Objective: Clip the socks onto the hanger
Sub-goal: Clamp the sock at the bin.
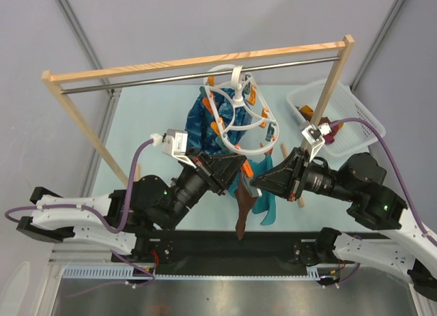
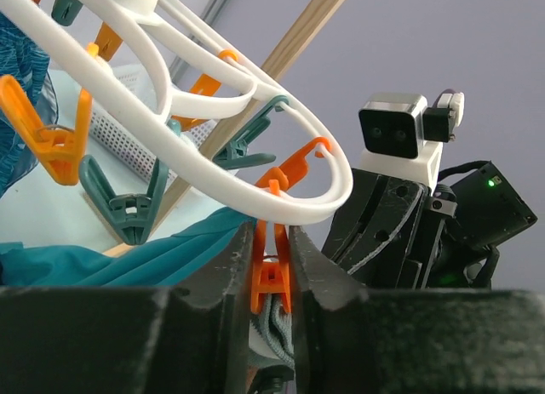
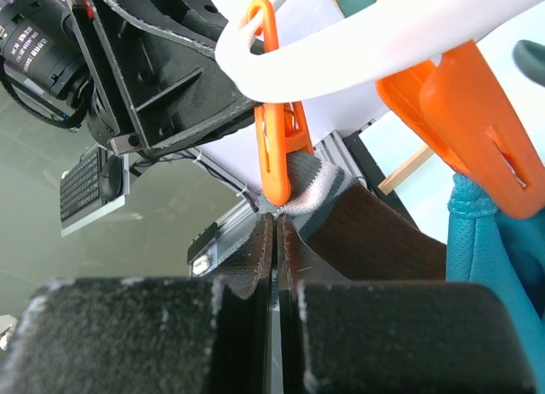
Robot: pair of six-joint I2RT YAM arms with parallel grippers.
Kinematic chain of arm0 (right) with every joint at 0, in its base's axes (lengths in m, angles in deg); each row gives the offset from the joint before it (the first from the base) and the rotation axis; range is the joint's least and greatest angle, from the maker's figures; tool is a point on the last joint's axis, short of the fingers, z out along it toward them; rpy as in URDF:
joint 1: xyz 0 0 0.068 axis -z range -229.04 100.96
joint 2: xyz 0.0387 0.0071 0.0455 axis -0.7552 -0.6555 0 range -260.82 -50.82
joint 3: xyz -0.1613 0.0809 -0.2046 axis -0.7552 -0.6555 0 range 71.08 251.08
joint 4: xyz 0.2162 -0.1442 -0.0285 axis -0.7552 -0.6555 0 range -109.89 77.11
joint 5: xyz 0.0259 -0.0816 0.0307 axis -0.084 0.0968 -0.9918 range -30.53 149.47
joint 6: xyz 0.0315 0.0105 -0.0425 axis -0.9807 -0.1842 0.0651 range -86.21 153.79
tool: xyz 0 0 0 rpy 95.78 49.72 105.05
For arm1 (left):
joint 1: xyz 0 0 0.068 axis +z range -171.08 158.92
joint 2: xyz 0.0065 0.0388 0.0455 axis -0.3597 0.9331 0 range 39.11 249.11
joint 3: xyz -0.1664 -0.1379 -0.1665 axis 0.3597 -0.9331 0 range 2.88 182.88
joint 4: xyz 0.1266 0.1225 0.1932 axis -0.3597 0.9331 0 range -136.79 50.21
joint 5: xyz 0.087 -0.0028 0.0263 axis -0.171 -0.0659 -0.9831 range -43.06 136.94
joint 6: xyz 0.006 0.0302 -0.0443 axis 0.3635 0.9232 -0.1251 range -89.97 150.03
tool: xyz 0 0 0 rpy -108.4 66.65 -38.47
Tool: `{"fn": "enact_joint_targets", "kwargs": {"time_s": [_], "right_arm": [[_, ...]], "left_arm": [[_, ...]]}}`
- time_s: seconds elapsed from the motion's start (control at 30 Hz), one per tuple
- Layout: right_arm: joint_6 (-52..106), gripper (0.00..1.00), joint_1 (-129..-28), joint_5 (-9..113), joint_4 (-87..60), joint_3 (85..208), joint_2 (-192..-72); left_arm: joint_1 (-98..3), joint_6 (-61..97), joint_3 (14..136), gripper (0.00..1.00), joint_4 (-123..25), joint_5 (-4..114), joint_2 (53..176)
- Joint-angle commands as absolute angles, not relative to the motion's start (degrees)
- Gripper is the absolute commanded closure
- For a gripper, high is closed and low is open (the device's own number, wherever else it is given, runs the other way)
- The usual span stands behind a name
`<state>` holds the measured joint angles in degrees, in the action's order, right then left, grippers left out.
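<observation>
The white hanger hangs from the metal bar by its hook, with orange and grey-teal clips. My left gripper is opening around an orange clip at the hanger's near rim. The grey cuff of the dark brown sock sits between that clip's lower ends. My right gripper is shut on the sock's cuff edge, right under the same clip. The sock's brown body hangs down below both grippers. The hanger also shows in the left wrist view and the right wrist view.
The wooden-framed rack with its metal bar spans the table. Teal-blue fabric pieces hang from other clips. A white basket with more socks stands at the right, behind the rack's right post.
</observation>
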<state>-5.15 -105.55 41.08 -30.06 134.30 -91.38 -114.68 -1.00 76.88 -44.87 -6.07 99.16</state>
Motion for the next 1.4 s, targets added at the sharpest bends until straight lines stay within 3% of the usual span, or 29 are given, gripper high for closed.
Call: {"fn": "enact_joint_targets", "kwargs": {"time_s": [0.0,0.1,0.27,0.63,0.7,0.8,0.93,1.07,1.2,1.3,1.37], "right_arm": [[-4.45,1.00,-105.82,41.81,-26.87,136.03,-91.69],[-4.54,1.00,-105.82,41.72,-26.43,136.03,-92.22],[-4.36,1.00,-105.82,41.89,-26.16,136.29,-93.01],[-2.87,0.99,-105.82,44.26,-29.06,137.34,-94.06],[-2.08,0.98,-105.82,45.23,-30.29,138.05,-94.24],[-0.68,0.98,-105.82,46.99,-32.39,139.19,-94.15],[1.26,0.98,-105.82,49.01,-36.26,141.12,-94.06],[2.14,0.98,-105.91,50.77,-38.20,141.83,-93.27],[2.06,0.98,-105.82,50.86,-37.94,141.65,-93.53],[2.06,0.99,-105.82,50.95,-37.77,141.74,-93.71],[2.06,0.99,-105.82,50.95,-37.77,141.91,-93.80]], "left_arm": [[-114.42,-1.44,75.83,0.75,-45.64,-4.83,97.91],[-114.42,-1.44,75.66,0.66,-45.56,-5.18,97.56],[-114.42,-1.35,74.95,0.62,-45.82,-5.44,97.03],[-114.42,-1.44,69.17,0.23,-46.17,-5.80,90.89],[-114.42,-0.48,67.84,0.23,-46.43,-5.18,89.13],[-114.51,1.89,65.99,0.32,-46.26,-3.43,85.79],[-114.33,8.90,65.11,0.32,-44.59,-1.68,82.36],[-113.98,9.90,74.82,0.32,-33.63,-6.66,86.56],[-113.72,11.56,82.59,0.20,-28.33,-8.17,93.94],[-113.72,12.62,84.79,0.20,-29.47,-7.64,95.53],[-113.72,12.45,88.21,0.25,-26.76,-9.48,98.16]]}}
